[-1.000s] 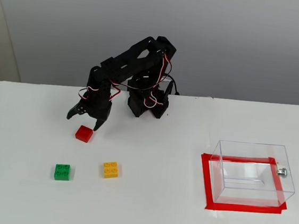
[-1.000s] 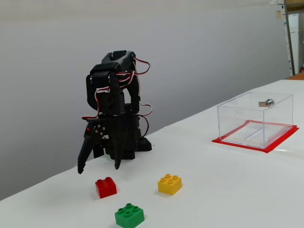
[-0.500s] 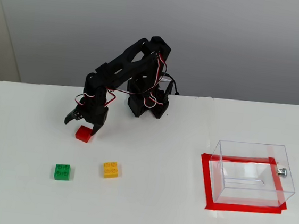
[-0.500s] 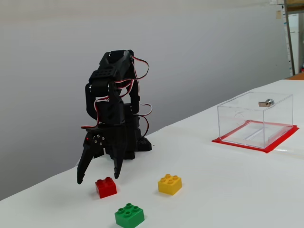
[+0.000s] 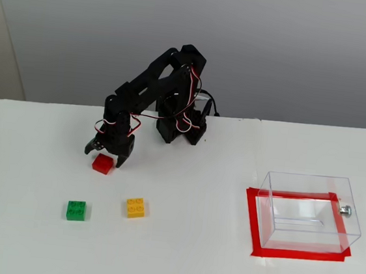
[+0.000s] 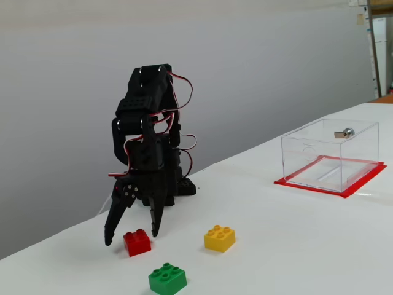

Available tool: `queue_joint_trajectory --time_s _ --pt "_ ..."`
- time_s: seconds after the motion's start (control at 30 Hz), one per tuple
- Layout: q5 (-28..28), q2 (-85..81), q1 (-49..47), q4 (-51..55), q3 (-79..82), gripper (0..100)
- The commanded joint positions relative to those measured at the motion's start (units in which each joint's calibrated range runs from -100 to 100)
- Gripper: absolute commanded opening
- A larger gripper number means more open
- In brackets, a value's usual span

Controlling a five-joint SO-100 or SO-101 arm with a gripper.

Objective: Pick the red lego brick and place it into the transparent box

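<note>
In a fixed view from high in front, the hand (image 5: 107, 157) leaves the whole red lego brick (image 5: 103, 163) in view, and whether its tips touch the brick cannot be told. The arm reaches forward and down from its base, fingers pointing at the worktop (image 5: 177, 254). The transparent box (image 5: 309, 211) stands well apart at the right on a red tape frame (image 5: 251, 216).

In a fixed view from low at the side, the hand (image 6: 132, 232) is spread wide, one finger on each side of the red lego brick (image 6: 137, 242), which rests on the worktop (image 6: 295, 239). The transparent box (image 6: 329, 154) sits far right.
</note>
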Motion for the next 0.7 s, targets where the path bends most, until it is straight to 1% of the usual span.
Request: queue_joint_trajectory --time_s 0.0,0.53,0.6,0.67 --pt "-0.2 -0.1 -0.4 -2.4 0.8 37" --pt "-1.3 -0.1 -0.2 -2.4 1.5 36" --pt "-1.3 -0.1 -0.2 -2.4 1.5 32" --pt "-1.3 -0.1 -0.2 -2.4 1.5 25"
